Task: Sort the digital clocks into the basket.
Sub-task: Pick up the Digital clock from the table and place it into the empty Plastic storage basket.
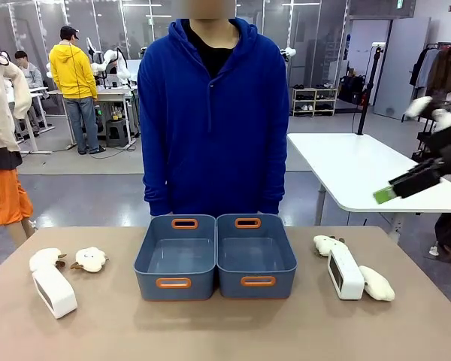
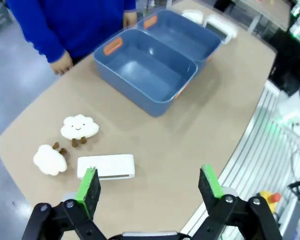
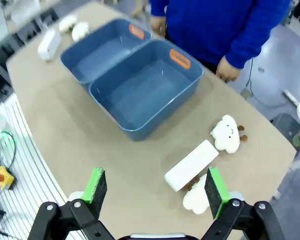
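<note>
the left gripper [image 2: 149, 176] hangs over the near left part of the table [image 1: 225, 331] with its green-padded fingers spread wide and nothing between them. the right gripper [image 3: 155, 176] is just as wide open and empty, held high off the table's right edge. below the left gripper, one digital clock [image 2: 106, 166] lies flat close to the table's left edge, towards the near left corner. a plush cloud [image 1: 43, 259] touches its far end, and a second plush cloud [image 1: 90, 259] sits just beside that one, on the side of the baskets. the other digital clock [image 3: 191, 165] lies near the right edge, about level with the baskets, its dark face turned towards them. a third plush cloud [image 1: 327, 244] is at its far end, and a fourth plush cloud [image 1: 377, 284] rests against its near right side. neither clock is in a basket. in the middle of the table the left basket [image 1: 146, 248] and the right basket [image 1: 289, 252] stand touching along their long sides, both with nothing in them, with orange-rimmed handle slots at the near and far ends. at the far edge stands a person in a blue hoodie [image 1: 210, 120], just behind the baskets, arms down, one hand [image 3: 227, 70] hanging by the far edge.
</note>
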Robot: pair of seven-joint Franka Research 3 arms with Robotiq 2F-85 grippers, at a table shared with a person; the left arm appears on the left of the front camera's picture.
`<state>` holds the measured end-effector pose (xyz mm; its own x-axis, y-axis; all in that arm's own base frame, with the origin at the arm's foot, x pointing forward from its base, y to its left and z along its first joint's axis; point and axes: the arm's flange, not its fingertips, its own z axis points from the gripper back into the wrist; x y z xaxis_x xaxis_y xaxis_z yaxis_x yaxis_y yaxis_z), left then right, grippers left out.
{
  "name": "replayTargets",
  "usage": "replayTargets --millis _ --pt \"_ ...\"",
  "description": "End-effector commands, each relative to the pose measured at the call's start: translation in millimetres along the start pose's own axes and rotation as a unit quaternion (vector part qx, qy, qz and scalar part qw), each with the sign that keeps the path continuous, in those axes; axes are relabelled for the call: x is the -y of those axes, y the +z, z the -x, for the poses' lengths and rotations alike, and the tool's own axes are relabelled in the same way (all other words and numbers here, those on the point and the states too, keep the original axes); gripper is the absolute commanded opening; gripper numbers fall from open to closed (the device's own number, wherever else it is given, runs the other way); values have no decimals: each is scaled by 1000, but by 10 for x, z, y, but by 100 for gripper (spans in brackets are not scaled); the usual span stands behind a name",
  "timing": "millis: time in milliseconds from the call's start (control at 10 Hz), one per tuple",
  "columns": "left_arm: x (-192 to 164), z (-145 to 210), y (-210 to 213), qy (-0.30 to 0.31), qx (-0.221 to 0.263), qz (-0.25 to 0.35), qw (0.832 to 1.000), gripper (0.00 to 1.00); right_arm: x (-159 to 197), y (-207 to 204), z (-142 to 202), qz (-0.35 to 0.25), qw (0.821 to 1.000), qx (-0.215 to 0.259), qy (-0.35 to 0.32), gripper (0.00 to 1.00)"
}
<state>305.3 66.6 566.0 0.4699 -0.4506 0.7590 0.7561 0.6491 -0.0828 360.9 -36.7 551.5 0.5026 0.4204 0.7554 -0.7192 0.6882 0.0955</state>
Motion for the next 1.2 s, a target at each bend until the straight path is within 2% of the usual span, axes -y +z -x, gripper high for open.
replayTargets --millis 0,200,400,500,600,1100 --pt "-70 377 31 36 67 38 996 100 136 42 334 -24 997 59 -36 100" --pt "-123 536 101 67 108 55 990 100 192 136 462 -32 993 99 -61 100" --pt "-208 568 80 96 129 50 986 100 244 131 467 -17 993 94 -74 100" --pt "-233 539 116 117 127 39 984 100 219 90 466 -18 992 91 -87 100" --pt "-266 520 205 98 121 47 987 100 245 203 474 -23 992 91 -84 100" --pt "-266 520 205 98 121 47 987 100 245 203 474 -23 992 91 -84 100"
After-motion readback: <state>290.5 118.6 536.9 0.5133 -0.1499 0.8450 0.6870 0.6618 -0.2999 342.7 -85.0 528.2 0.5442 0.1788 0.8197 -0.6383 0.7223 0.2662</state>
